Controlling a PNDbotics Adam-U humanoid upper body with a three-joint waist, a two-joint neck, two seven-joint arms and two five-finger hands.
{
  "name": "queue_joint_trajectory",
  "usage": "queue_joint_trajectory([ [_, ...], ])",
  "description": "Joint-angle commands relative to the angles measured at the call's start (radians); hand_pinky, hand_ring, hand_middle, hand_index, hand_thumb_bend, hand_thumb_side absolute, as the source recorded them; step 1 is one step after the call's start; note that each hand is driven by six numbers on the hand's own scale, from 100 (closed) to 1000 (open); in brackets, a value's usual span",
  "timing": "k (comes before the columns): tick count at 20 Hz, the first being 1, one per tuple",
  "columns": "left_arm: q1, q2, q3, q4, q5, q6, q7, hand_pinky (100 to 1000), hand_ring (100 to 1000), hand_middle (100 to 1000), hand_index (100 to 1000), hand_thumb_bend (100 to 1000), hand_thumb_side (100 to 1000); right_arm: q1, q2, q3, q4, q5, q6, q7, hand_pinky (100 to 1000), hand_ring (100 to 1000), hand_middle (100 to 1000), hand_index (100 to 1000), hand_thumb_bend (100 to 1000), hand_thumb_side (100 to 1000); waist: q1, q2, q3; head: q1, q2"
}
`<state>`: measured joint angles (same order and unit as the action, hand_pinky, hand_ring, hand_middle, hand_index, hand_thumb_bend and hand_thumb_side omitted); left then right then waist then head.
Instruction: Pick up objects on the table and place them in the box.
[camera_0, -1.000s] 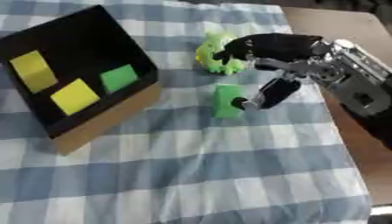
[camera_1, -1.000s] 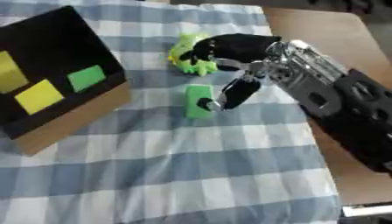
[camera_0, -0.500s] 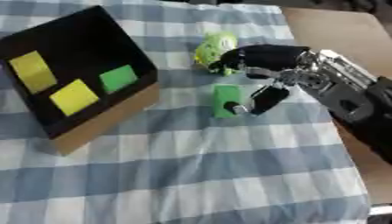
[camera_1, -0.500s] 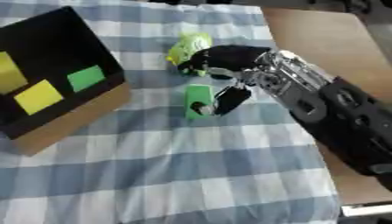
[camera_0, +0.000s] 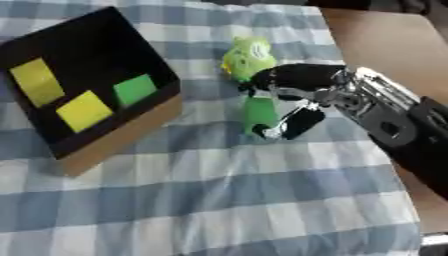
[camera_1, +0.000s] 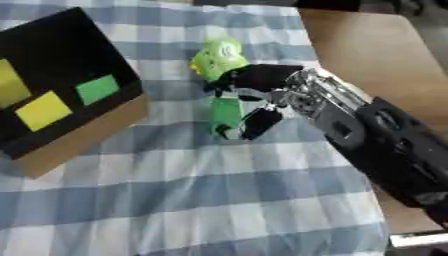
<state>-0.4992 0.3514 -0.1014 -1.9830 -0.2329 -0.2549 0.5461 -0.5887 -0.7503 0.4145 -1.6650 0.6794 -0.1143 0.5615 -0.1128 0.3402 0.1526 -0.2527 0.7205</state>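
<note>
1. now the right hand (camera_0: 302, 87) reaches in from the right, fingers curled over the top of a green block (camera_0: 260, 113) and thumb against its lower right side, pinching it
2. the green block lies on the blue-and-white checked cloth (camera_0: 219, 200), right of the box
3. just beyond it lies a yellow-green toy (camera_0: 245, 55), touching the fingers
4. the black box (camera_0: 83, 90) sits at left, holding two yellow pieces (camera_0: 83, 111) and a green piece (camera_0: 135, 90)
</note>
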Motion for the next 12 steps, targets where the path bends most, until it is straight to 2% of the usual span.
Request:
queue_joint_trajectory([
  [1,-0.007,0.018,-0.002,-0.017,0.004,0.003,-0.002,755,907,778,809,574,615,-0.007,-0.010,-0.004,0.013,0.019,-0.007,0.002,966,978,793,994,232,640,0.023,-0.032,0.000,-0.003,0.001],
  [8,-0.005,0.017,-0.003,-0.017,0.008,0.006,-0.004,755,908,779,809,570,617,-0.010,-0.002,-0.001,0.019,0.014,-0.013,-0.004,954,964,723,944,221,607,0.025,-0.030,0.001,-0.003,0.004],
  [12,-0.006,0.017,-0.003,-0.017,0.009,0.007,-0.004,755,909,780,809,568,617,-0.008,-0.001,-0.004,0.012,-0.015,-0.001,-0.009,938,939,634,876,134,574,0.025,-0.030,0.001,-0.001,0.004],
])
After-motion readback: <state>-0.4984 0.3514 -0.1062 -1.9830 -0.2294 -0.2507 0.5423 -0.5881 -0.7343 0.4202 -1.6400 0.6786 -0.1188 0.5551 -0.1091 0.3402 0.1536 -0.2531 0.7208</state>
